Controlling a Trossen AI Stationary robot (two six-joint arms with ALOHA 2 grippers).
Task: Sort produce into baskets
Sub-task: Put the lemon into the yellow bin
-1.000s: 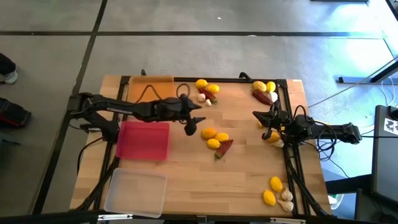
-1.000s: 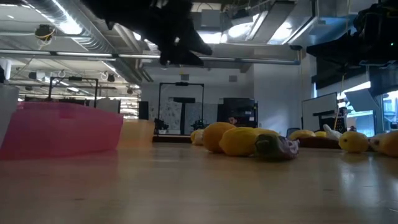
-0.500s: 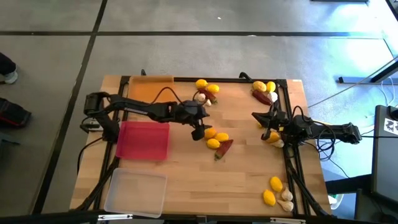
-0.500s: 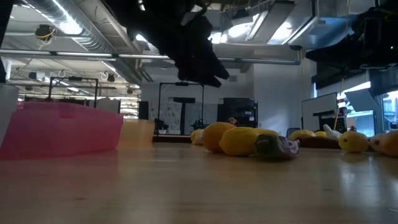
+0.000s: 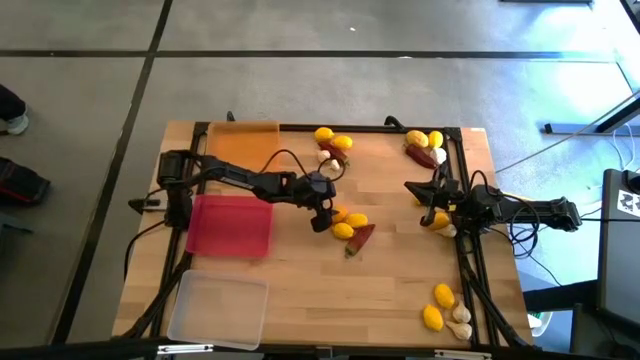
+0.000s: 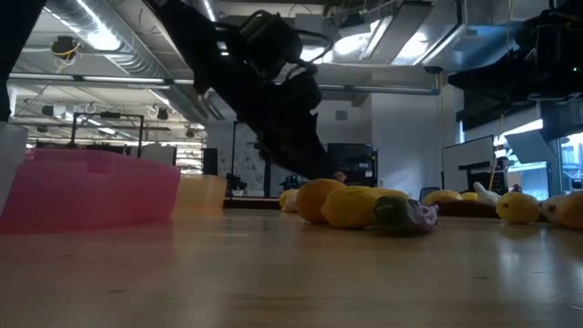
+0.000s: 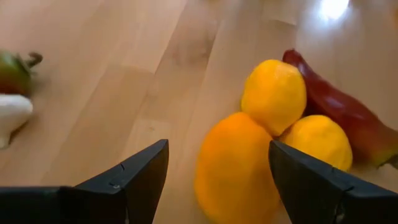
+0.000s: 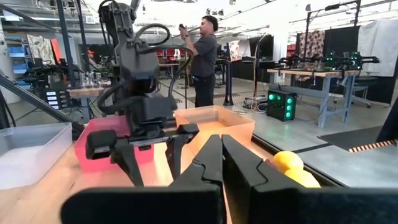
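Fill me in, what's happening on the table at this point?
The left gripper is down over the middle cluster, fingers open either side of an orange lemon that lies against two more lemons and a red chilli. Nothing is gripped yet. The right gripper waits shut near the table's right edge. The orange basket, pink basket and clear basket look empty; other produce lies in scattered groups.

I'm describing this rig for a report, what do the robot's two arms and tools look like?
Both are slim, dark, jointed arms with looping black cables. The left tool has two flat black wedge-shaped fingers; the right tool has two narrow, tapering black fingers. No markings show.
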